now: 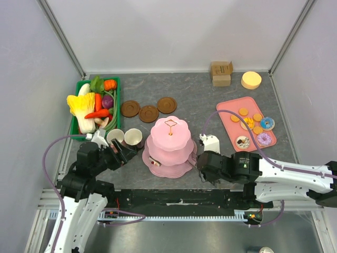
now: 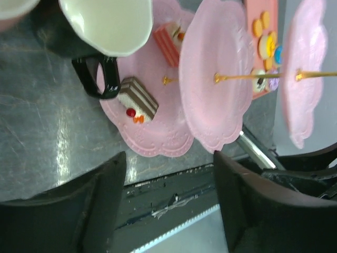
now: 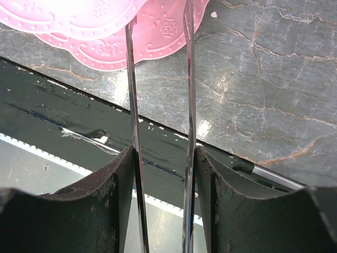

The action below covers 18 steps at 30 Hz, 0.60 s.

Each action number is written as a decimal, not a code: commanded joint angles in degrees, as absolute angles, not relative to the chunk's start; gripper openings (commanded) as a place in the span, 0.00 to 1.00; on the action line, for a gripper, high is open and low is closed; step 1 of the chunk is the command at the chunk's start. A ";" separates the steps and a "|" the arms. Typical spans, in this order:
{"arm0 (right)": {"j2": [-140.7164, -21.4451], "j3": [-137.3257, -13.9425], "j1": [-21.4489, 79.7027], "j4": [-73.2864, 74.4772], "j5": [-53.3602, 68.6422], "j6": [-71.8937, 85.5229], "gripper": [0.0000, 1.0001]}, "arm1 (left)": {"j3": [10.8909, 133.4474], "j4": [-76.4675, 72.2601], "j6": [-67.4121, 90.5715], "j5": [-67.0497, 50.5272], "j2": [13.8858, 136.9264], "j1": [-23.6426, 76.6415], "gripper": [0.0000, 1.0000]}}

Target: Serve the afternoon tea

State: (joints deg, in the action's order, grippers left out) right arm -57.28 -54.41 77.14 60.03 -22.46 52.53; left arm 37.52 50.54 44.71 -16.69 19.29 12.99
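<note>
Tongs (image 3: 188, 105) sit clamped in my right gripper (image 3: 163, 155), just beside the pink tiered stand (image 1: 181, 138); my left gripper (image 2: 169, 158) gapes empty near that stand.

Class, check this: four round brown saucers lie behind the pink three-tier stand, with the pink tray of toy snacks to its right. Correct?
No. The top external view shows three round brown saucers, not four, behind the pink three-tier stand, with the pink tray of toy snacks to its right.
</note>
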 commanded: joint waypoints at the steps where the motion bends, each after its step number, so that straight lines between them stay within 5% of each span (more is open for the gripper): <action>1: -56.87 -54.31 77.43 56.69 -25.14 55.20 0.55 | 31.48 49.66 48.95 -25.22 19.16 13.01 0.63; 5: -56.34 -54.14 77.43 55.99 -25.22 55.46 0.54 | 28.92 49.40 50.62 -26.45 17.67 12.92 0.40; 13: -58.44 -53.53 77.43 52.65 -23.82 55.99 0.55 | 15.05 31.32 60.89 -37.60 15.21 13.45 0.38; 18: -61.08 -54.14 77.43 50.72 -22.51 55.90 0.55 | 13.10 28.39 64.16 -33.58 12.83 16.69 0.38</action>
